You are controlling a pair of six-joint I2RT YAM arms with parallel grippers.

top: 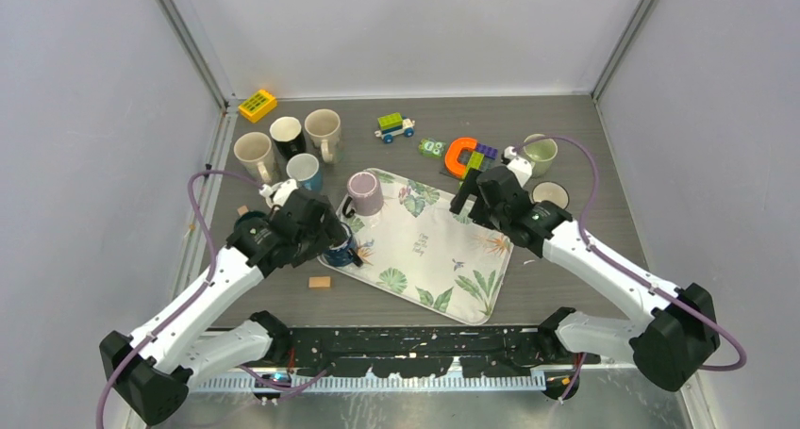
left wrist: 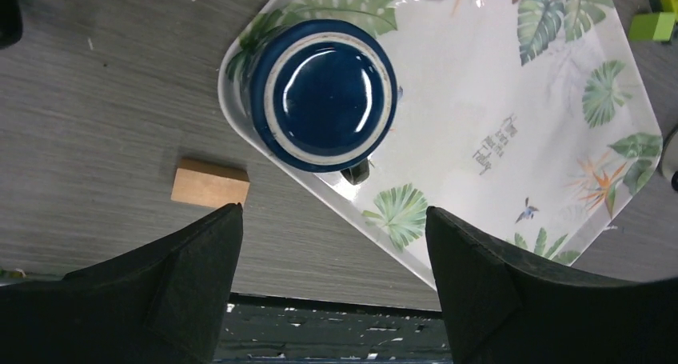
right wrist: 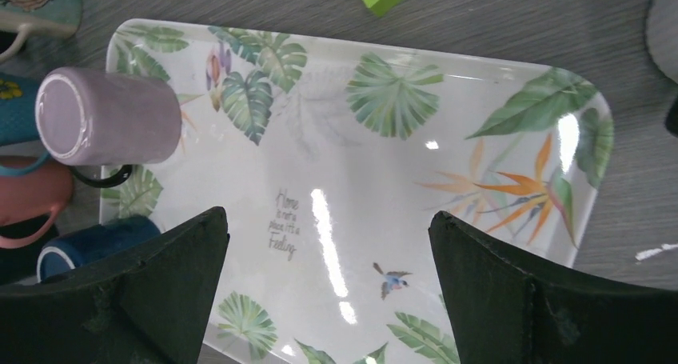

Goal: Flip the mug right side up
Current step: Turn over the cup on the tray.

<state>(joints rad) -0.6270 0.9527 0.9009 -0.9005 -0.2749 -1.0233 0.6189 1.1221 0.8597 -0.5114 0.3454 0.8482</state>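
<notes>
Left gripper (left wrist: 332, 212) spread wide, holding nothing, poised directly above the dark blue glazed ceramic mug (left wrist: 324, 92). Right gripper (right wrist: 326, 216) equally wide and empty, hovering over the middle of the white leaf-printed tray (left wrist: 480, 84).

Probable trouble from here:
- Slick glaze sliding between the fingers partway through the flip.
- A finger snagging the tray's raised rim, given the mug's seat in the near-left corner, tight to that rim.
- Tray dragged across the grey wood-grain desk (left wrist: 96, 100) by a low or off-centre squeeze.
- Small tan wooden block (left wrist: 209, 183), just off the tray, fouling the outer finger.

Mug upside down: mouth on the tray, ringed base up toward the wrist camera, long axis vertical. Dark handle peeping out low, toward the tray's near edge.
</notes>
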